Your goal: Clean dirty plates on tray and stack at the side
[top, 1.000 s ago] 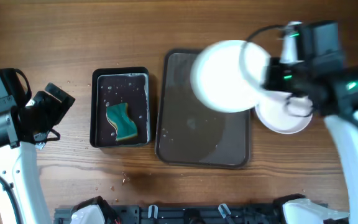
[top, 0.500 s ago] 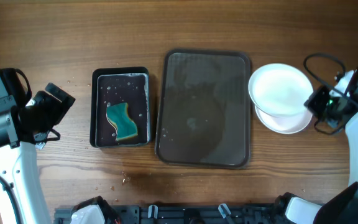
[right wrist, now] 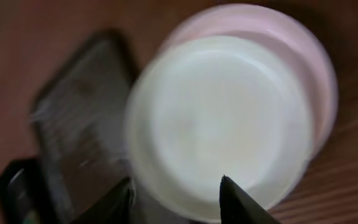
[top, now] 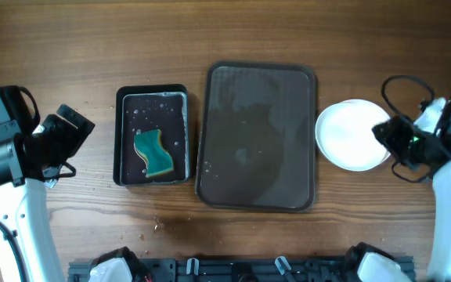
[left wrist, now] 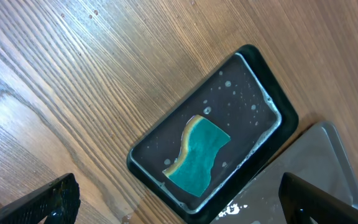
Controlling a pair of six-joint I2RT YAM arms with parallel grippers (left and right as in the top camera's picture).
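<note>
The right pincer [right wrist: 174, 186] is hovering at the outer edge of the plates [top: 351, 133]. Its fingers are standing apart, and as far as the blurred wrist view shows, they are not pinching the rim. Just past the fingers, the white plates are sitting one on another on the counter [top: 288, 31], just beside the right rim of the tray [top: 257, 133] and off it. At least two rims are showing, but I cannot tell how many plates are lying in the pile. No paint is showing on the top face. Beyond them, the dark tray is lying bare of plates, with only a wet sheen on it. Farther on, the small black tray [top: 118, 133] is holding the sponge [top: 154, 153] among droplets. Beside it the left pincer [left wrist: 179, 183] is hanging with its fingers wide apart, gripping nothing. Judging from this, the cleaning and stacking are looking all but finished. What seems to be left is for the right arm to draw clear of the pile.
</note>
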